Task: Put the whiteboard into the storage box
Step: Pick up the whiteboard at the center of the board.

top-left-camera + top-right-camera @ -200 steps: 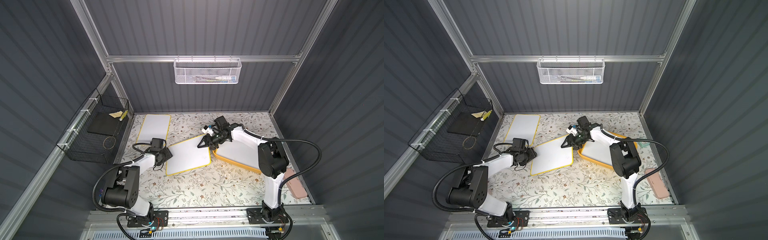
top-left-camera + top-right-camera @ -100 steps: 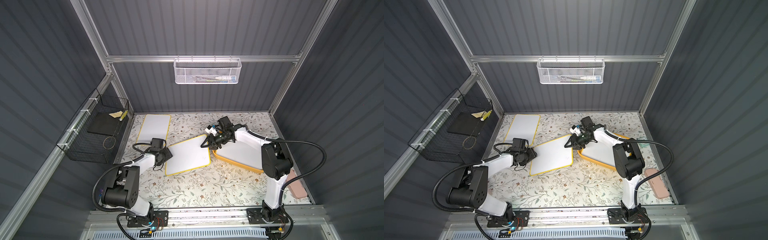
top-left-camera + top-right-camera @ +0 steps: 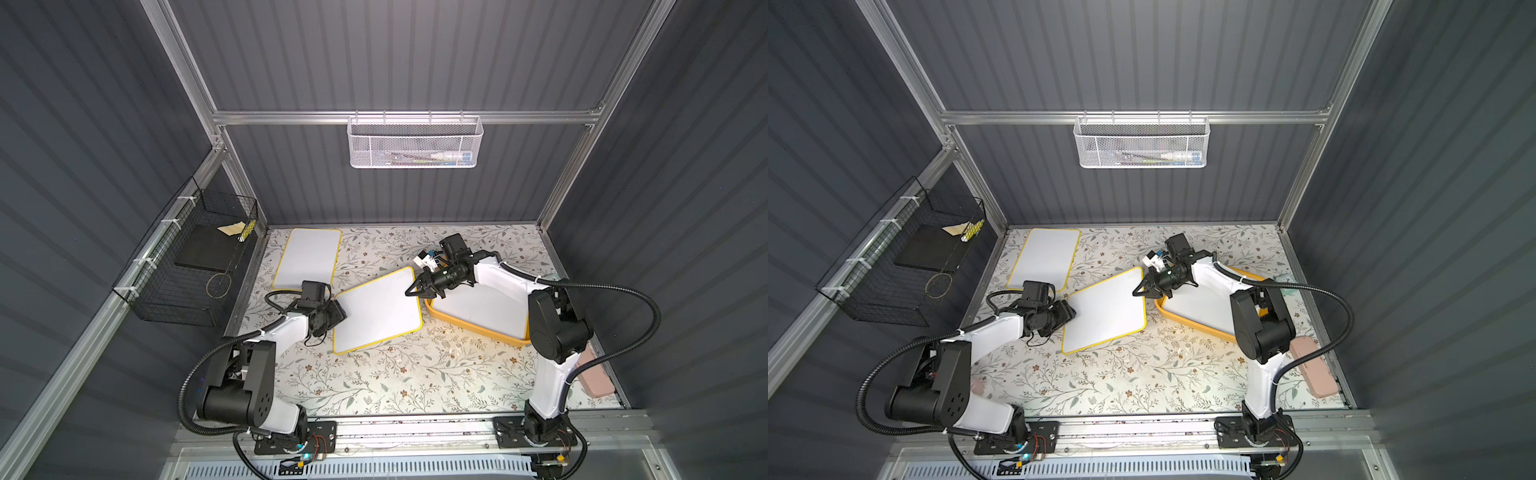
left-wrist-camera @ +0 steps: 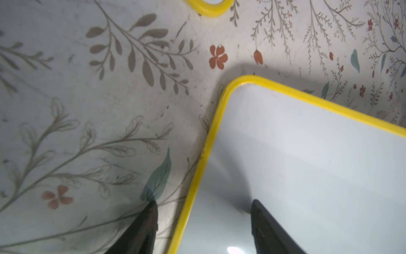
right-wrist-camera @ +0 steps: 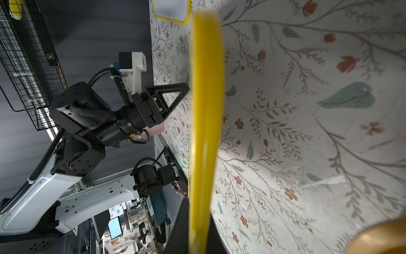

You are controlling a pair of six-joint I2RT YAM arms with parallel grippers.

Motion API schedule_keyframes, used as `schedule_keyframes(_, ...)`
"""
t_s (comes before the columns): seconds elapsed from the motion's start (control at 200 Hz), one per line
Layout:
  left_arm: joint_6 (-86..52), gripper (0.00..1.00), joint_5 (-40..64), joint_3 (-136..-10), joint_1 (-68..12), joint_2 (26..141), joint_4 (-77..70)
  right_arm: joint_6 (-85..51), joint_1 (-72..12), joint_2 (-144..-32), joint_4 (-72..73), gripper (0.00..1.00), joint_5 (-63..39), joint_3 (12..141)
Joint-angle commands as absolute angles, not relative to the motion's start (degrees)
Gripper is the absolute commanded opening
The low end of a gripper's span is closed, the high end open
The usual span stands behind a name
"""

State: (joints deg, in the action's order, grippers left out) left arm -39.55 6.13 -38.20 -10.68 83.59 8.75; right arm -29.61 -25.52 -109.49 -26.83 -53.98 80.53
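A whiteboard [image 3: 378, 309] [image 3: 1106, 309] with a yellow rim lies askew at mid-table. My right gripper [image 3: 411, 291] [image 5: 197, 204] is shut on the yellow rim [image 5: 204, 110] at its right edge, beside the storage box. My left gripper [image 3: 338, 316] [image 4: 203, 209] is open and straddles the board's left edge [image 4: 197, 171], one finger over the board and one over the table. The storage box [image 3: 473, 328] [image 3: 1196, 326] is a shallow yellow-orange tub at the right, with a white board [image 3: 486, 303] lying inside it.
Another whiteboard [image 3: 307, 257] lies flat at the back left. A black wire basket [image 3: 187, 266] hangs on the left wall and a white mesh basket [image 3: 415, 143] on the back wall. A pink object [image 3: 596, 380] sits at the table's right edge.
My right gripper's jaws have closed onto the whiteboard's right edge. The left arm and the board have moved slightly.
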Motion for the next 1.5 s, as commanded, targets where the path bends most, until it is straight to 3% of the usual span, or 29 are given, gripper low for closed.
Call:
schedule_keyframes(0.0,-38.2,0.68,8.4,-35.4,-11.0,81.4,12.7,-27.3,-25.0,-107.0,-22.9,0.00,-51.2,78.2)
schedule_keyframes(0.425,-37.6,0.67,4.8,-33.5,-11.0,72.3,12.2,-30.6,-23.0,-100.6,-14.1,0.00,-52.5,69.4)
schedule_keyframes(1.216,-37.5,0.70,9.5,-34.4,-11.0,73.7,5.9,-35.5,-20.1,-93.9,-6.1,0.00,-55.6,61.2)
schedule_keyframes(1.496,-37.5,0.70,13.2,-35.7,-11.0,75.0,0.9,-39.8,-15.7,-87.1,-2.2,0.00,-59.1,57.0)
